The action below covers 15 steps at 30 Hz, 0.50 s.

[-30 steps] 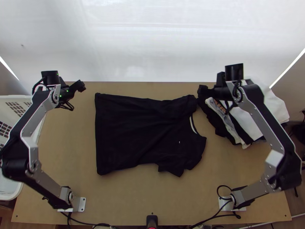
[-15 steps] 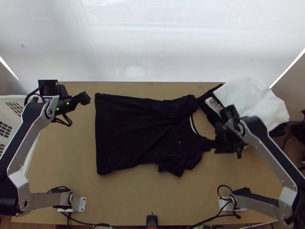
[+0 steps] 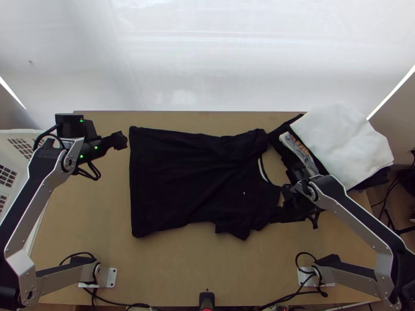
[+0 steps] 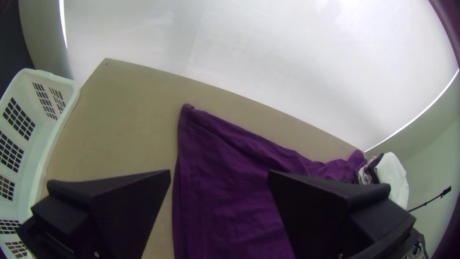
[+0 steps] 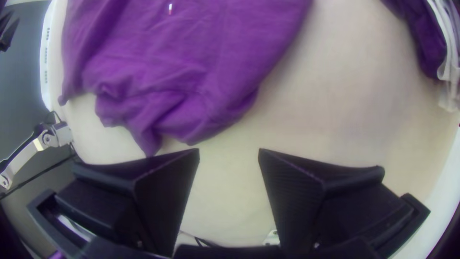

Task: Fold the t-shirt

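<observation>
Can't read any text, label, brand, number or sign. Can make out a tiny pale mark [image 3: 244,193] on the chest of the dark short-sleeved cloth t-shirt [image 3: 192,176], seen white and red in the right wrist view; too small to read. Also see an orange-brown patch [image 3: 300,144] on a grey folded cloth garment [image 3: 309,164]; can't read either.

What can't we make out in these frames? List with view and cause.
- Chest mark on the t-shirt: top view, too small.
- T-shirt's near part: left wrist view, behind a finger of the left gripper and cut off by the bottom edge.
- Right gripper fingertips against the shirt: top view, dark on dark.
- Clothes under the white cloth: top view, covered.
- Basket's outer side: top view, cut off by left edge.
</observation>
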Tool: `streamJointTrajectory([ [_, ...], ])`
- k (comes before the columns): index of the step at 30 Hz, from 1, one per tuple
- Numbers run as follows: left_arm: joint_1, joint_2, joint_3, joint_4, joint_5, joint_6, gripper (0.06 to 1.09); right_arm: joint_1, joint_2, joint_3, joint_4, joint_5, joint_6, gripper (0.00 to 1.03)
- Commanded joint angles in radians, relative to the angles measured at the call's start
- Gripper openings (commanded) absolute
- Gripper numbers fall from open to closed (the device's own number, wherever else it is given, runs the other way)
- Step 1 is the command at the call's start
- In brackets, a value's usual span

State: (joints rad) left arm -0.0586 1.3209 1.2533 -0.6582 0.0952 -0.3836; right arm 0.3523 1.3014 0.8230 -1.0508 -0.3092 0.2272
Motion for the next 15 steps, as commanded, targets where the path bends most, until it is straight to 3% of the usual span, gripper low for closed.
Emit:
streamJointTrajectory([
  [1, -0.014, -0.006, -0.014, -0.011, -0.014, 0.003, 1.04, -0.016, 0.061, -0.041, 0.101, -0.002, -0.028, 0.63],
  [15, -0.053, -0.014, -0.012, -0.041, -0.025, 0.020, 1.04, 0.020, 0.116, -0.031, 0.215, -0.002, 0.023, 0.62],
])
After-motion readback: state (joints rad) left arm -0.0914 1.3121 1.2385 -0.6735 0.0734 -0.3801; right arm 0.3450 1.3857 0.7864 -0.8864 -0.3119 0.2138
